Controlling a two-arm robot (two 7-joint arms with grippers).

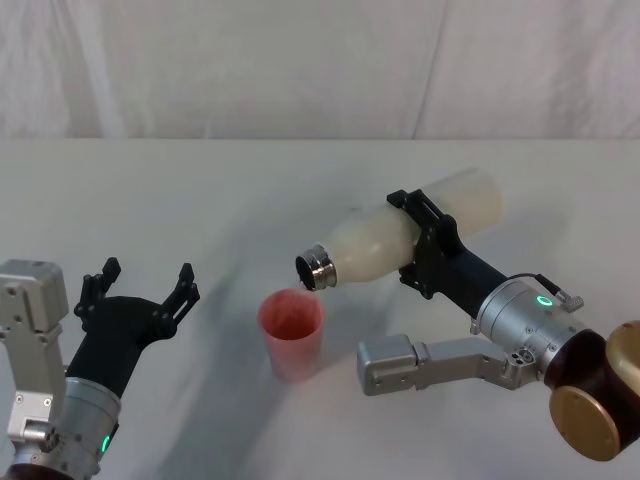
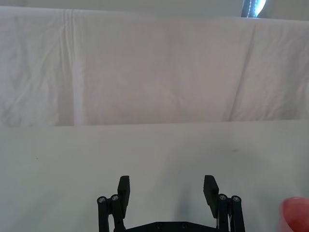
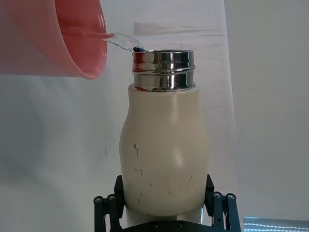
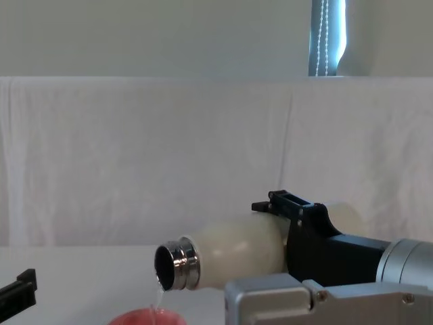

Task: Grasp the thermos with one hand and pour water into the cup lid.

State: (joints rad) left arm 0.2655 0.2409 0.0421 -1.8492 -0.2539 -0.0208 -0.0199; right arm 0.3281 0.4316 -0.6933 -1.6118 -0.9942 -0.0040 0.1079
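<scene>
White cloth drapes the wall behind a pale table. Above it the right gripper is clamped round the body of the thermos, which lies nearly level with its steel neck just over the cup lid. A thin stream of water runs from the mouth into the cup, faint and hard to trace in the chest view, where the cup is cut off at the bottom edge. The thermos base sits partly hidden behind the gripper there. The left gripper hovers beside the cup, fingers spread wide, holding nothing.
</scene>
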